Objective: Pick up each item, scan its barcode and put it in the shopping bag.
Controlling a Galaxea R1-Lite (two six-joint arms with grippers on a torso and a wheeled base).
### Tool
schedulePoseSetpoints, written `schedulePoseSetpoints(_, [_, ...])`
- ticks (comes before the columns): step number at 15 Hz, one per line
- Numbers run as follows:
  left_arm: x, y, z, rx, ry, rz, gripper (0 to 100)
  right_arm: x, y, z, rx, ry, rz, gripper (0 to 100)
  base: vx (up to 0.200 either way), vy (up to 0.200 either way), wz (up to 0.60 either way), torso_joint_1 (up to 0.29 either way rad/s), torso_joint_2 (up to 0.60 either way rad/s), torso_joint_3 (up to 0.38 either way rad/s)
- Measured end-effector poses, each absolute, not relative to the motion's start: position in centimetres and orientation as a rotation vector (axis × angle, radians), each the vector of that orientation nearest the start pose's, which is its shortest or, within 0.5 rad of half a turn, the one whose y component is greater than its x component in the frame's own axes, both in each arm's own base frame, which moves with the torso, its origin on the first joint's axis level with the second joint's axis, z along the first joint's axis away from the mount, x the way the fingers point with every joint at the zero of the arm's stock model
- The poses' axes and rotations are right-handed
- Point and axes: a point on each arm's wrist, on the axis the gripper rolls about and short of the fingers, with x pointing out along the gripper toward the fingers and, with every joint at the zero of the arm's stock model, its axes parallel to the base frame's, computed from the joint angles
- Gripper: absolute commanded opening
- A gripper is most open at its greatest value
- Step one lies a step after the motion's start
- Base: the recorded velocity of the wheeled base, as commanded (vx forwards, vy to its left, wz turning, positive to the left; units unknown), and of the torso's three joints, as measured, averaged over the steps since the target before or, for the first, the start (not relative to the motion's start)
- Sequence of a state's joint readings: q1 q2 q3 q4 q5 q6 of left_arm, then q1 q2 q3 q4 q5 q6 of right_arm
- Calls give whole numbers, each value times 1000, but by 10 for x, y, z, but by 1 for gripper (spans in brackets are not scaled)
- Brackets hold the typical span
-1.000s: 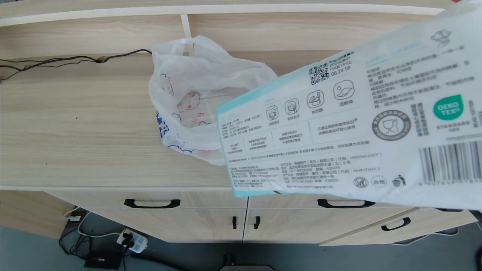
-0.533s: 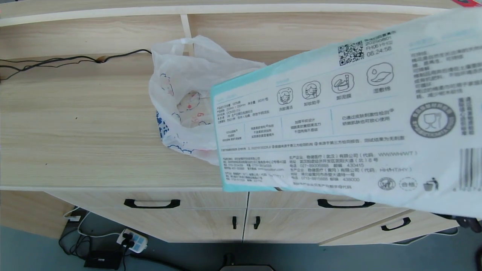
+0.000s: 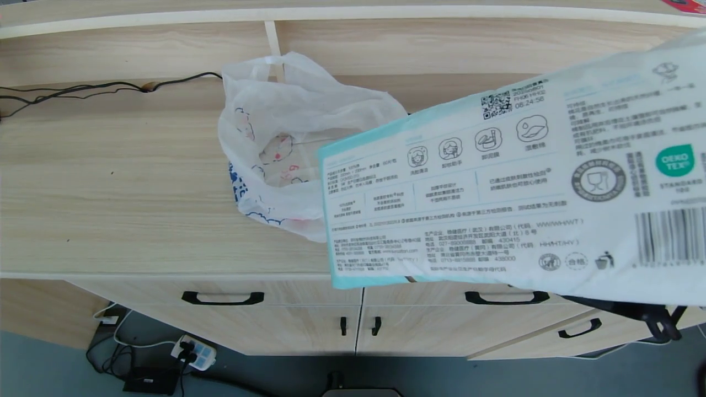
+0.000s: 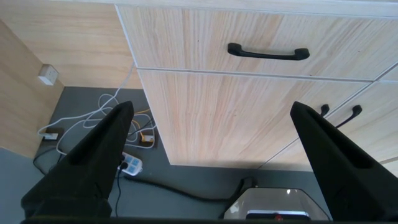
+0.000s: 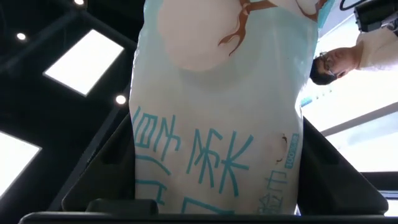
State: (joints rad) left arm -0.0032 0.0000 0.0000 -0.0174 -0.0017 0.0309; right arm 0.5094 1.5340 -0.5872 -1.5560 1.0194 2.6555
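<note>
A package (image 3: 496, 193) hovers above the counter (image 3: 110, 182), overlapping the shopping bag (image 3: 276, 138).

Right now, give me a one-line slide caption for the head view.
White pack held close to the camera, barcode showing, partly hiding the open shopping bag on the wooden counter.

On the counter (image 3: 110, 182), shopping bag (image 3: 287, 143), pack (image 3: 496, 187) raised to its right, drawers (image 3: 220, 298) below

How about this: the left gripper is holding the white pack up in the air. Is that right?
No. The right gripper is holding the white pack up in the air, as the right wrist view shows. The left gripper is open and empty.
</note>
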Motion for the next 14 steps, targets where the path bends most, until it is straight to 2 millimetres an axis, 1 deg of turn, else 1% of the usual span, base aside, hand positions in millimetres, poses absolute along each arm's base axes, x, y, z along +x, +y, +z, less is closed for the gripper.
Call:
schedulePoseSetpoints(2, [-23, 0, 77, 31, -17, -5, 100, 192, 116, 266, -2490, -2055, -1748, 0, 0, 0, 0, 0, 0, 0])
schedulePoseSetpoints(3, [-23, 0, 77, 31, -17, -4, 100, 192, 108, 272, -2515, -2016, -1876, 0, 0, 0, 0, 0, 0, 0])
schedulePoseSetpoints(5, [-23, 0, 77, 31, -17, -5, 100, 188, 94, 282, -2471, -1992, -2264, 0, 0, 0, 0, 0, 0, 0])
schedulePoseSetpoints(6, [-23, 0, 77, 31, -18, -5, 100, 185, 88, 286, -2406, -1989, -2464, 0, 0, 0, 0, 0, 0, 0])
schedulePoseSetpoints(7, [-23, 0, 77, 30, -18, -4, 100, 181, 84, 288, -2354, -1990, -2578, 0, 0, 0, 0, 0, 0, 0])
schedulePoseSetpoints(8, [-23, 0, 77, 31, -18, -5, 100, 176, 81, 293, -2253, -1952, -2794, 0, 0, 0, 0, 0, 0, 0])
schedulePoseSetpoints(9, [-23, 0, 77, 31, -18, -5, 100, 169, 77, 298, -2117, -1837, -3089, 0, 0, 0, 0, 0, 0, 0])
schedulePoseSetpoints(11, [-23, 0, 77, 31, -18, -5, 100, 160, 67, 303, -1914, -1533, -3553, 0, 0, 0, 0, 0, 0, 0])
schedulePoseSetpoints(13, [-23, 0, 77, 31, -18, -5, 100, 155, 59, 298, -1739, -1229, -3893, 0, 0, 0, 0, 0, 0, 0])
schedulePoseSetpoints(14, [-23, 0, 77, 31, -18, -5, 100, 154, 56, 293, -1612, -1046, -4063, 0, 0, 0, 0, 0, 0, 0])
